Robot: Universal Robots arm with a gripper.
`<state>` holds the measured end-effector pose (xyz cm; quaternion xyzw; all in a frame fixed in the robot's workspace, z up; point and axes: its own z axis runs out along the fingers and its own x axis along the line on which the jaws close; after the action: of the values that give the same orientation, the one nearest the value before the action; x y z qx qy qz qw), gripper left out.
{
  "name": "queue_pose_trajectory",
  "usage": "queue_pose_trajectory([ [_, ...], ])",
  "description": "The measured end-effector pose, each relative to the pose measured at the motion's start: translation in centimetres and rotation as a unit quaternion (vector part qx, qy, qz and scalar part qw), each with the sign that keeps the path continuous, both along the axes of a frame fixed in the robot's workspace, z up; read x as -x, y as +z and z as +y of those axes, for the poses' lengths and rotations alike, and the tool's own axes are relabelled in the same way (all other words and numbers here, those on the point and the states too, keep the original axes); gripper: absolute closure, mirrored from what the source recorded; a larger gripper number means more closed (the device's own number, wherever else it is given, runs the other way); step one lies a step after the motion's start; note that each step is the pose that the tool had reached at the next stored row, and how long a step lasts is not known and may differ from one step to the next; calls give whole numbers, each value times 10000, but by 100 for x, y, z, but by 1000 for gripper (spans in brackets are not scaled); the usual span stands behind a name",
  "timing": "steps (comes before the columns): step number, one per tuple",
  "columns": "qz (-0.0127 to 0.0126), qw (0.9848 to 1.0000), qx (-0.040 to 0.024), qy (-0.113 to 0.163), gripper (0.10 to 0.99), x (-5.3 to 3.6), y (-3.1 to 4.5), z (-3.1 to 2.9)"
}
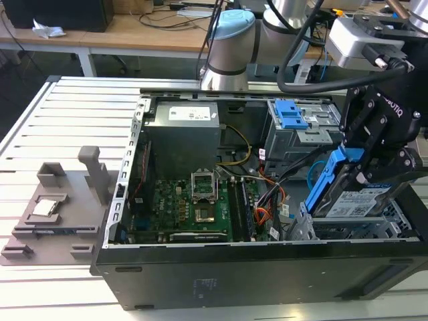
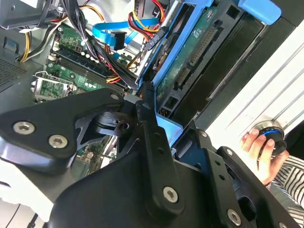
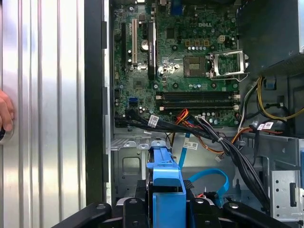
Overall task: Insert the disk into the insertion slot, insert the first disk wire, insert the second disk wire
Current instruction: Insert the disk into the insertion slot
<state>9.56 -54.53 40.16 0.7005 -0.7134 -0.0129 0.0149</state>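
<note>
Exterior view: one black gripper [image 1: 359, 166] is pinching one blue-bracketed silver hard drive [image 1: 354, 202], partly hiding one perforated metal drive cage [image 1: 403, 217] in the computer case's [image 1: 200, 281] near corner, the exterior view's right, beside one light-blue flat cable [image 1: 314, 175].

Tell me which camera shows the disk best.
The exterior view: the disk shows its labelled face and blue bracket, tilted in the gripper. The second wrist view shows its circuit-board underside; the first wrist view, the bracket's end.
</note>
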Motion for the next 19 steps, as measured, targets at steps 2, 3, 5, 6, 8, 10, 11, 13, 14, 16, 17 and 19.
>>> queue_pose_trajectory([
  [2, 0, 10000, 1, 0, 710, 0, 0, 0],
  [3, 0, 10000, -1, 0, 643, 0, -2, 0],
  [5, 0, 10000, 1, 0, 643, 0, -2, 0],
  [6, 0, 10000, 1, 0, 659, 0, -3, 0],
  [8, 0, 10000, 0, 0, 847, 0, -4, 0],
  [10, 0, 10000, 0, 0, 969, 0, -5, 0],
  [11, 0, 10000, 0, 0, 980, 0, -5, 0],
  [13, 0, 10000, 0, 0, 980, 0, -7, 0],
  [14, 0, 10000, 0, 0, 980, 0, -7, 0],
  [16, 0, 10000, 0, 0, 980, 0, -7, 0],
  [17, 0, 10000, 0, 0, 980, -4, -9, 0],
  [19, 4, 10000, -1, -1, 980, -69, -11, 5],
])
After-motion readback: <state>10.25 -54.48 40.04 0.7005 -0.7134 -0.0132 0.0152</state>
